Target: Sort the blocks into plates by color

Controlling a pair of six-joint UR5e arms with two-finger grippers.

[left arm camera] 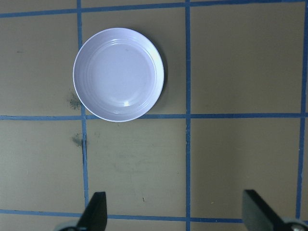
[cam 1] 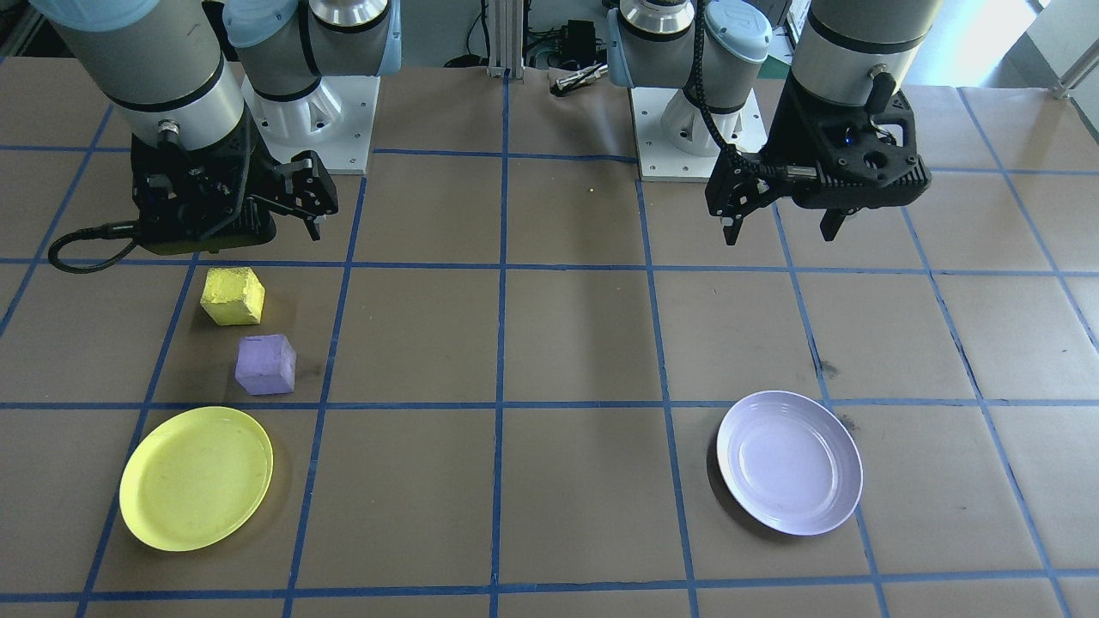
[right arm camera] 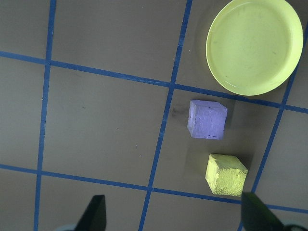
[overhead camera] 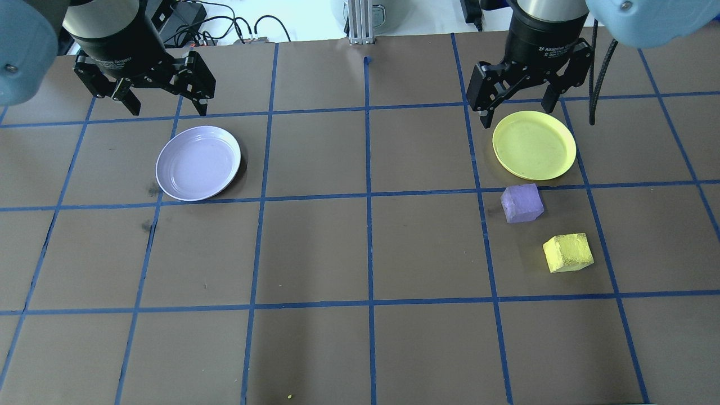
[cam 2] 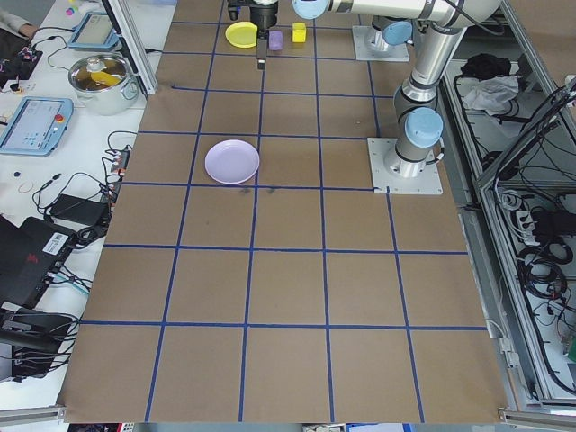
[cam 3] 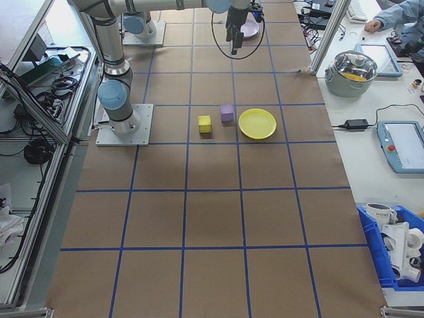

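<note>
The yellow block (overhead camera: 568,252) and the purple block (overhead camera: 522,203) sit one behind the other on the table, apart from each other, just on the robot's side of the empty yellow plate (overhead camera: 534,145). My right gripper (overhead camera: 517,112) hangs open and empty on the robot's side of that plate; its wrist view shows the purple block (right arm camera: 207,119), yellow block (right arm camera: 226,174) and yellow plate (right arm camera: 255,45). The empty lavender plate (overhead camera: 198,163) lies on the left side. My left gripper (overhead camera: 167,108) hovers open and empty on the robot's side of it, with the lavender plate (left arm camera: 118,73) in its view.
Brown table with a blue tape grid. Both arm bases (cam 1: 318,120) (cam 1: 695,129) stand at the robot's edge. Side benches hold a steel pot (cam 3: 356,67), tablets (cam 3: 401,142) and a blue bin (cam 3: 397,248). A person's sleeve (cam 3: 397,12) shows at the bench.
</note>
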